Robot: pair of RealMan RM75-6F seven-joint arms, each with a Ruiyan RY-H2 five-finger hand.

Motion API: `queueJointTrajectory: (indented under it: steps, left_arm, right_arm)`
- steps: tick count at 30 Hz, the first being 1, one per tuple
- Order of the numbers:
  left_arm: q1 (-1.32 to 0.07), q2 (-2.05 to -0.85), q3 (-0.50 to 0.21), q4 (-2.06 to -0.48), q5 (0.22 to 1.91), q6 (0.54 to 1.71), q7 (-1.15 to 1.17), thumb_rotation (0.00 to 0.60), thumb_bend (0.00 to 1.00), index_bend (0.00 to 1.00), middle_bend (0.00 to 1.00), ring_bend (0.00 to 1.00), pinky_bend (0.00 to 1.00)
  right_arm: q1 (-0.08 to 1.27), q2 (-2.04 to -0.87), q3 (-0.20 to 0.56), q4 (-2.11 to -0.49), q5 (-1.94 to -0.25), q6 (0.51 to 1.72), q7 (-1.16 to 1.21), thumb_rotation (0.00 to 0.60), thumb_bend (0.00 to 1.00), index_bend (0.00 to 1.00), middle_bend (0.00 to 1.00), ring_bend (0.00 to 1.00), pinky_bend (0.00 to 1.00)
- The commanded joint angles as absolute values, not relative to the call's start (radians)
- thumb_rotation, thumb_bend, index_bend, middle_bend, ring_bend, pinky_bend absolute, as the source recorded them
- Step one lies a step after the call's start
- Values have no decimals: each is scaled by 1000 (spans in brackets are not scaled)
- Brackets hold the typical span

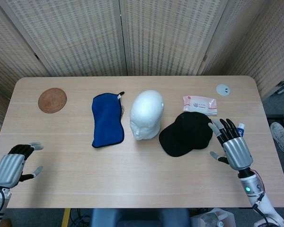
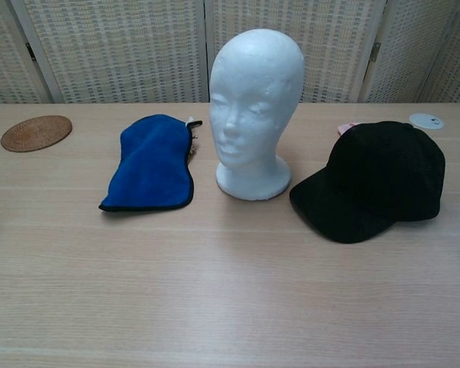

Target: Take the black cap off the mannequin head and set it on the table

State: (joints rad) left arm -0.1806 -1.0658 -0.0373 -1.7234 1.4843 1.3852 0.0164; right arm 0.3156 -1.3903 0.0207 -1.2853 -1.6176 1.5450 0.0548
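The black cap (image 1: 186, 134) (image 2: 377, 181) lies on the table to the right of the white mannequin head (image 1: 146, 114) (image 2: 254, 107), which stands upright and bare. My right hand (image 1: 233, 144) hovers just right of the cap, fingers spread, holding nothing and apart from the cap. My left hand (image 1: 14, 163) hovers near the table's front left corner, fingers loosely apart and empty. Only a fingertip of my right hand shows in the chest view.
A blue cloth pouch (image 1: 107, 120) (image 2: 150, 162) lies left of the head. A round woven coaster (image 1: 52, 100) (image 2: 36, 132) sits at the back left. A pink tissue pack (image 1: 199, 104) and a small white disc (image 1: 223, 89) (image 2: 426, 120) lie behind the cap.
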Motion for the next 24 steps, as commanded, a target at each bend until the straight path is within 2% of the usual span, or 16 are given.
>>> queueJointTrajectory:
  steps: [1,9,24]
  left_arm:
    - [-179,-1071,-40,-1718,1479,1388,25,600,218,303,256,248,181]
    - [-179,-1087,-43,-1703,1468,1386,31,600,218,303,256,248,181]
    - [-178,-1100,-44,-1681,1460,1383,28,600,218,303,256,247,181]
  right_arm:
    - [283,-1346,41,-1347,-1573,1551,-12,600,0,0,0,0,0]
    - [232,-1262,40,-1488,-1499,1515,-73,600,0,0,0,0,0]
    - [169,-1198,51,-1561,-1403,1471,-59,600,0,0,0,0,0]
